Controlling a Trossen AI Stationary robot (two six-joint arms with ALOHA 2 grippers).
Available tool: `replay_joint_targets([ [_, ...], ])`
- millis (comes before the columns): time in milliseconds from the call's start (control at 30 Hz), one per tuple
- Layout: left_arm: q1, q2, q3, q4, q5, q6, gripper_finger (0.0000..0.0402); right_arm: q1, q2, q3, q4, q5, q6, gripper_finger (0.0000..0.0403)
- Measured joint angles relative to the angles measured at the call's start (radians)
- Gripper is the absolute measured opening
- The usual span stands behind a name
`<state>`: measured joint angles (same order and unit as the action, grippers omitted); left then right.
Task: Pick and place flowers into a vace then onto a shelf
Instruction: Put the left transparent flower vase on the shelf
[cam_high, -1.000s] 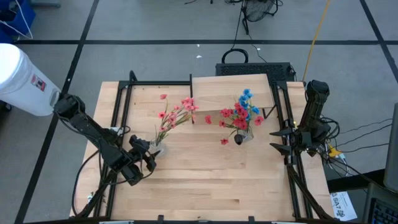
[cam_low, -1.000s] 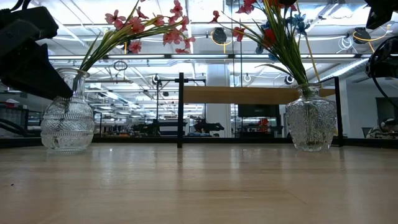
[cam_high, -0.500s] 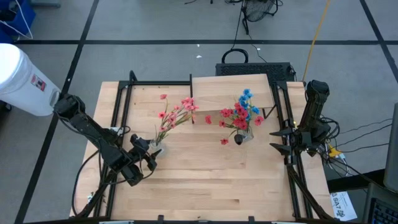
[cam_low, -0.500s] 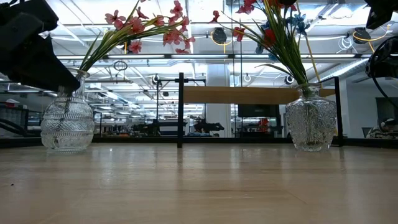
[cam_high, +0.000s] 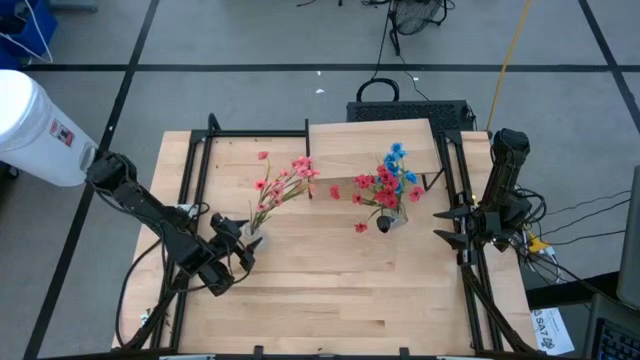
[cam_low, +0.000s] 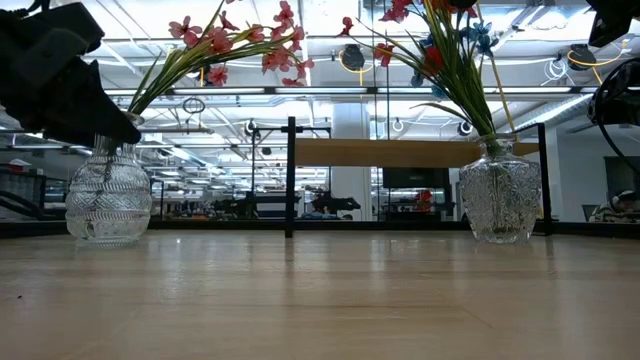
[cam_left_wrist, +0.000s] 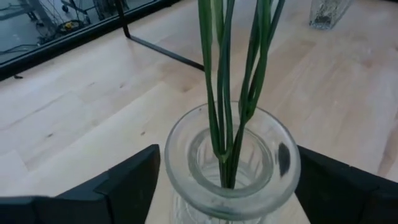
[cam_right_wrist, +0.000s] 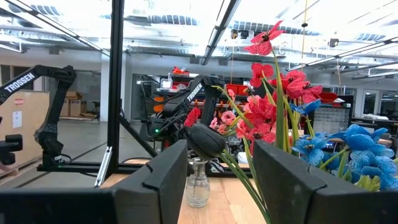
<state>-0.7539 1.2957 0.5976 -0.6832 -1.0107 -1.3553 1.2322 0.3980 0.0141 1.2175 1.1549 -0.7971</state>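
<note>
A clear glass vase (cam_high: 250, 240) (cam_low: 108, 195) stands on its base on the table's left half and holds pink-red flowers (cam_high: 285, 180) that lean toward the far right. My left gripper (cam_high: 238, 250) (cam_left_wrist: 229, 186) is open, with one finger on each side of this vase's rim. A second glass vase (cam_high: 385, 222) (cam_low: 500, 200) with red and blue flowers (cam_high: 392, 178) stands just in front of the shelf (cam_high: 370, 150) (cam_low: 400, 152). My right gripper (cam_high: 455, 225) (cam_right_wrist: 221, 186) waits open near the table's right edge. My left gripper comes at the vase's rim (cam_left_wrist: 186, 186) slanting down from the near left, with the two fingers (cam_left_wrist: 130, 180) close on either side of it. I cannot tell whether they touch the glass. The vase stands upright on the table.
A black metal frame (cam_high: 195, 175) borders the table on the left, right and far sides. The shelf's black leg (cam_low: 290, 175) stands between the two vases. A white cylinder (cam_high: 35, 125) sits off the table's left. Bare tabletop (cam_high: 340, 290) lies toward the near edge.
My left gripper has edged a little toward the left vase's rim, closing in around it from the near left. The vases and flowers have kept their places.
</note>
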Motion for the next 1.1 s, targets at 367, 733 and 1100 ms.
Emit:
replay_joint_targets([
  [367, 0.002, 0.0, 0.0, 0.01, -0.037, 0.016, 0.0199, 0.0, 0.0, 0.0, 0.0, 0.0, 0.0, 0.0174],
  [733, 0.002, 0.001, 0.0, 0.04, -0.102, 0.038, 0.018, 0.0, 0.0, 0.0, 0.0, 0.0, 0.0, 0.0174],
  [1100, 0.033, 0.0, 0.0, 0.142, -0.352, 0.121, 0.0173, 0.0, 0.0, 0.0, 0.0, 0.0, 0.0, 0.0176],
])
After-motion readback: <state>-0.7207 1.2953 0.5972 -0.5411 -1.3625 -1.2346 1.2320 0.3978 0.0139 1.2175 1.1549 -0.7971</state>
